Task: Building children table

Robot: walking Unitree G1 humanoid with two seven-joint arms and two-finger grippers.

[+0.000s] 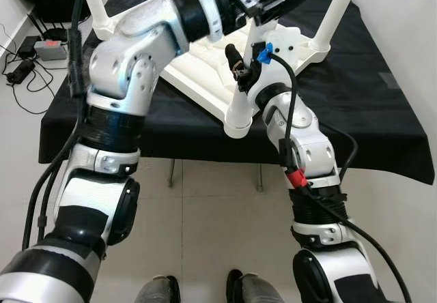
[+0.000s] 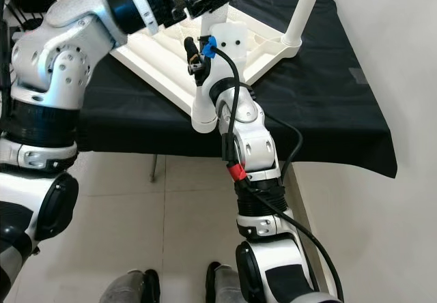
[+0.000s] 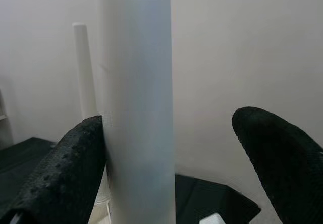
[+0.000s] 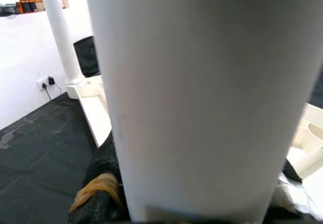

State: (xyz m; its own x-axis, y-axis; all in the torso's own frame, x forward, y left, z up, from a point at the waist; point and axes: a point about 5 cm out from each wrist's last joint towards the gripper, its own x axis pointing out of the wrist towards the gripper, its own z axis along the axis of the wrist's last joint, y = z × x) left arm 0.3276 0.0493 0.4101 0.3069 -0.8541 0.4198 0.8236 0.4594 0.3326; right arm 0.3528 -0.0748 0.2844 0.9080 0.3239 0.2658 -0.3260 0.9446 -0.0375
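On the black-covered table (image 1: 382, 112) ahead of you, the white children's table top (image 1: 205, 67) lies upside down, with legs rising from its corners. Your right gripper (image 1: 240, 67) is clamped on the near leg (image 1: 240, 108) at the near corner; in the right wrist view that leg (image 4: 202, 98) is pressed between the pads, one carrying a tan rubber band (image 4: 96, 188). Your left gripper (image 1: 256, 6) reaches across from the left to the upper part of the same leg. In the left wrist view its fingers (image 3: 65, 168) are spread, one touching the leg, the other apart. A far-right leg (image 1: 334, 13) stands by the wall.
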